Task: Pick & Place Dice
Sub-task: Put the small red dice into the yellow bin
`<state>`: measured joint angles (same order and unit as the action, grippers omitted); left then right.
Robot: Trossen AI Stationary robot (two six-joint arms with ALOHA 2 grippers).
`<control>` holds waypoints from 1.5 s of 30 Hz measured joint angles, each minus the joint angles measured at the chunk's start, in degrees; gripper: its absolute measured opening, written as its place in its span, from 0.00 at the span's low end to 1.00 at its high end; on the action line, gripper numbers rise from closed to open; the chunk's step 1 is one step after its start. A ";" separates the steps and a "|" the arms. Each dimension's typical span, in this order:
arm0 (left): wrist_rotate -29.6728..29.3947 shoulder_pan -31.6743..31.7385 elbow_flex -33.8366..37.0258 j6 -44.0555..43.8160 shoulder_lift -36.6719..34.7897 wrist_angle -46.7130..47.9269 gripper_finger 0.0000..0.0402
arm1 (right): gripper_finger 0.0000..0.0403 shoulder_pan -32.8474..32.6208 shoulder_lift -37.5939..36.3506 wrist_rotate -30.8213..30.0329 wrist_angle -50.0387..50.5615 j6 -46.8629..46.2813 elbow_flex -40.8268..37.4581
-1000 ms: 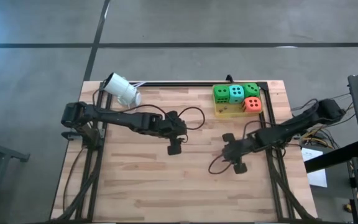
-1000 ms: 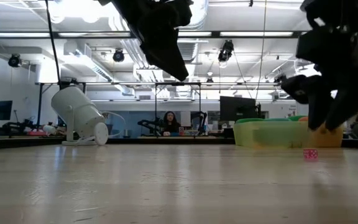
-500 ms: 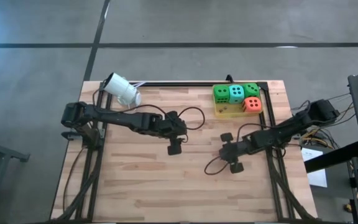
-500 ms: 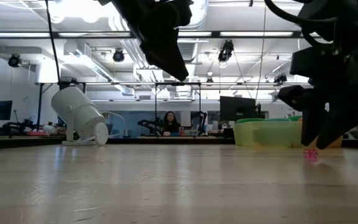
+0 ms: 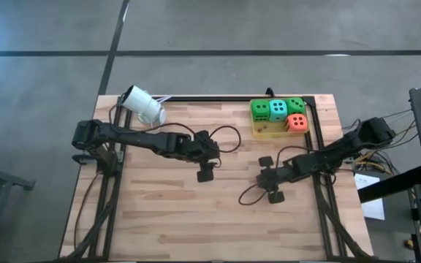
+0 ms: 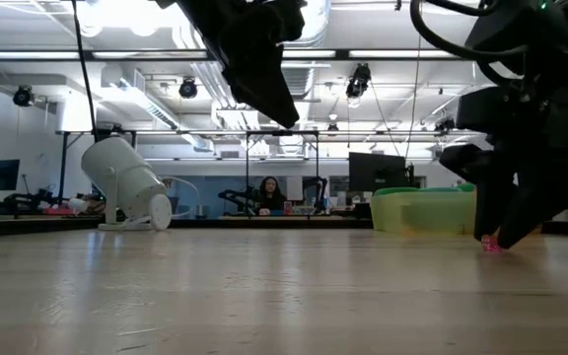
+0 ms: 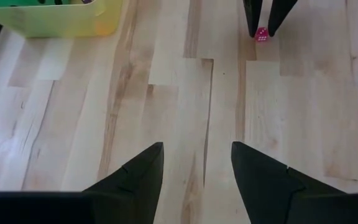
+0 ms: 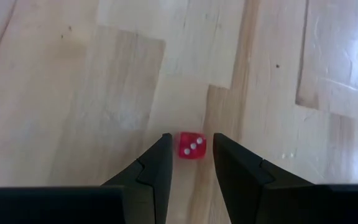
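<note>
The right hand is lowered to the table, fingers parted around a small red die without gripping it; the left hand is held released above mid-table

Pale striped-wood bench; yellow-green translucent tray at upper right holding two green dice, one teal, one orange-red, dark-pipped; tiny red white-pipped die.

Four big dice, two green, one teal, one orange-red, sit packed together upper right; a tiny red die lies on wood at centre right
</note>
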<state>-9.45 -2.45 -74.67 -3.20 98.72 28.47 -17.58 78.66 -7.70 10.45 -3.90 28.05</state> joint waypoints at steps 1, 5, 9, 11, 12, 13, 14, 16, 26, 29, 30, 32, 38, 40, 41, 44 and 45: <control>-0.01 -0.10 0.00 -0.02 0.00 0.00 0.48 | 0.27 -0.04 0.30 0.02 -0.10 0.00 0.00; 0.00 -0.26 0.00 -0.04 0.00 0.03 0.48 | 0.27 -0.04 1.49 0.02 -0.69 0.00 0.00; 0.00 -0.29 0.00 -0.17 0.00 0.04 0.48 | 0.27 -0.04 2.31 0.04 -1.03 -0.01 0.11; 0.00 -0.29 0.00 -0.20 0.00 0.04 0.48 | 0.27 -0.04 2.26 0.06 -1.02 -0.12 0.11; 0.00 -0.29 0.00 -0.20 0.00 0.04 0.48 | 0.27 -0.04 2.15 0.17 -1.00 -0.20 0.11; 0.00 -0.29 0.00 -0.20 0.00 0.05 0.48 | 0.26 -0.04 1.97 0.23 -0.97 -0.20 0.09; 0.00 -0.29 0.00 -0.21 0.00 0.04 0.48 | 0.25 -0.04 1.93 0.27 -0.96 -0.20 0.09; 0.00 -0.29 0.00 -0.22 0.00 0.04 0.48 | 0.22 -0.04 1.74 0.44 -0.94 -0.23 0.04; 0.00 -0.36 0.00 -0.22 0.00 0.04 0.48 | 0.10 -0.04 1.70 0.41 -0.81 -1.67 0.38; 0.00 -0.38 0.00 -0.23 0.00 0.05 0.48 | 0.11 -0.04 1.72 0.28 -0.78 -1.52 0.74; 0.00 -0.40 0.00 -0.23 0.00 0.06 0.48 | 0.11 -0.02 1.72 0.25 -0.79 -1.51 0.87; 0.00 -0.43 0.00 -0.22 0.00 0.04 0.48 | 0.11 -0.02 1.72 0.23 -0.78 -1.51 1.07; 0.00 -0.47 0.00 -0.20 0.00 0.07 0.48 | 0.12 -0.02 1.68 0.26 -0.78 -1.26 1.59; 0.00 -0.47 0.00 -0.20 0.00 0.06 0.48 | 0.12 -0.02 1.66 0.28 -0.78 -0.83 1.79; 0.00 -0.47 0.00 -0.20 0.00 0.06 0.48 | 0.12 -0.02 1.66 0.28 -0.74 -0.58 1.94; 0.02 -0.51 0.00 -0.20 0.00 0.07 0.48 | 0.12 -0.02 1.57 0.28 -0.40 -0.05 2.52; 0.00 -0.51 0.00 -0.20 0.00 0.07 0.48 | 0.12 -0.02 1.38 0.28 -0.37 0.04 2.59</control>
<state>-9.45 -2.96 -74.67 -3.40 98.72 28.53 -17.61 80.04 -7.42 10.09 -3.86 30.65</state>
